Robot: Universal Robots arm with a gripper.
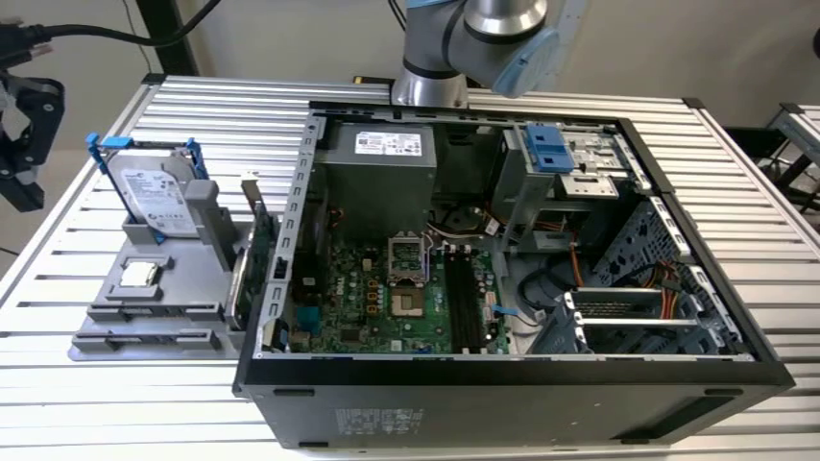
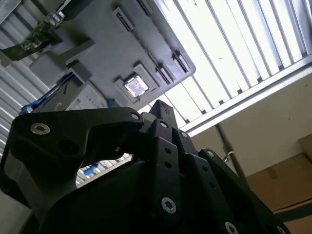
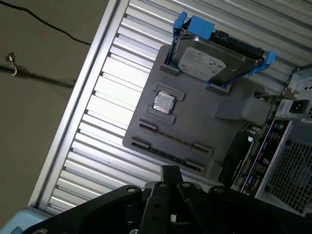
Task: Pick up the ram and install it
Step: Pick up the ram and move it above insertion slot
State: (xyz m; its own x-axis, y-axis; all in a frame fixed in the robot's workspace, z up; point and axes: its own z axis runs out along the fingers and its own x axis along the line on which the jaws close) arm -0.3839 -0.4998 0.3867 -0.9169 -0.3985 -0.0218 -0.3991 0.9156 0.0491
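My gripper (image 1: 23, 134) hangs off the table's edge at the exterior view's left, beside the grey parts holder (image 1: 96, 331). Both wrist views show its black body (image 2: 146, 161) (image 3: 170, 195) in front of that holder (image 3: 195, 117). The holder's two long narrow slots (image 3: 168, 143) look bare. I cannot pick out the ram. The open computer case (image 1: 513, 370) lies on the table, and the motherboard's dark memory slots (image 1: 464, 298) run beside the processor socket (image 1: 406, 259). Whether a stick sits in them I cannot tell.
A silver hard drive (image 1: 160, 197) with blue rails stands at the holder's back, and a small square chip (image 3: 164, 102) lies in its middle. A green expansion card (image 1: 263, 252) stands between the holder and the case wall. The arm's base (image 1: 436, 58) rises behind the case.
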